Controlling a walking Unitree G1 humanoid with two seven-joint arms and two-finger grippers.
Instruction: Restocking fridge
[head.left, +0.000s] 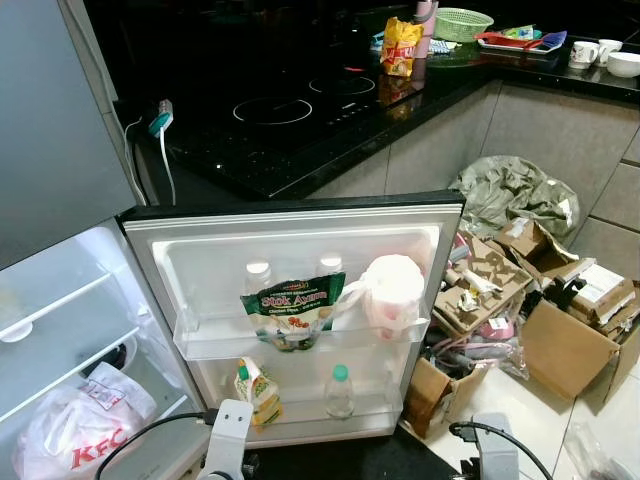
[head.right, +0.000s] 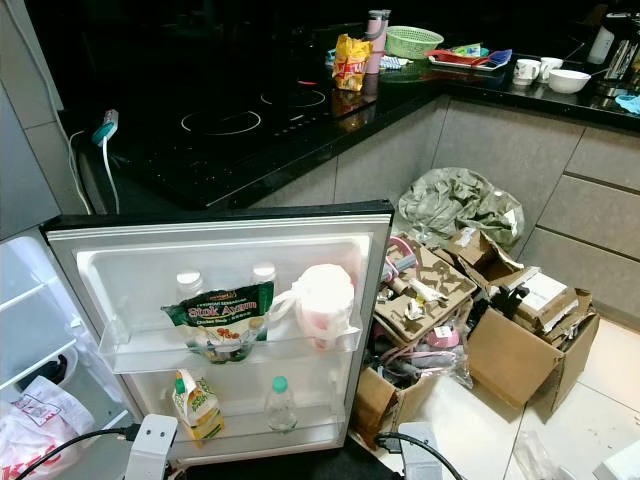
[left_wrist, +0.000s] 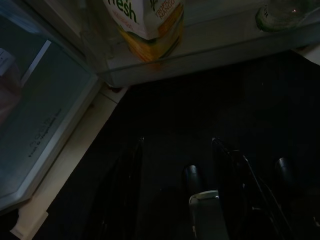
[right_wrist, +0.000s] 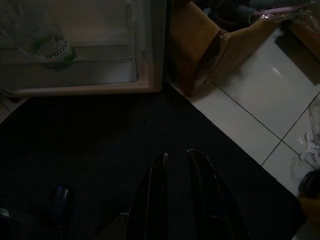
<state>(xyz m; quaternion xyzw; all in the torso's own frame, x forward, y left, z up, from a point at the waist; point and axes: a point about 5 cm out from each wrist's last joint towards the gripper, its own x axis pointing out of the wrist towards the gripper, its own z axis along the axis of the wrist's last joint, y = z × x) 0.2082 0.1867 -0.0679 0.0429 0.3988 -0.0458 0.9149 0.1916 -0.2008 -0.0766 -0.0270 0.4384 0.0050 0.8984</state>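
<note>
Black matting (right_wrist: 100, 150) covers the floor nearest the robot, and both arms hang low over it. The left gripper (left_wrist: 175, 165) is hard to make out in the dark, but its two fingers stand spread with a wide gap between them and nothing in it. The right gripper (right_wrist: 177, 170) has its fingers nearly pressed together, only a thin slit between them, holding nothing. White tiles (right_wrist: 250, 110) begin at the mat's right edge.

Just beyond, the open fridge door (head.left: 300, 215) stands across the way, its edge meeting the mat. On its lower shelf sit a juice carton (head.left: 256, 392) at the left and a small water bottle (head.left: 339, 391) with a green cap, well apart. The upper shelf holds a green Stok Ayam pouch (head.left: 290, 310) and, just right of it, a white plastic bag (head.left: 390, 292); two white-capped bottles behind the pouch are mostly hidden. At the left, the fridge interior is cut off by the frame, with a KFC bag (head.left: 75, 430) on its lower glass shelf.

Right of the door, torn cardboard boxes (head.left: 560, 345) and clutter crowd the floor, touching the door's far corner, leaving a bare strip of tile near the robot.

Farther off, a black countertop (head.left: 300, 130) with an induction hob carries a yellow snack bag (head.left: 400, 45), a green basket (head.left: 460, 22) and white cups (head.left: 600, 52).
</note>
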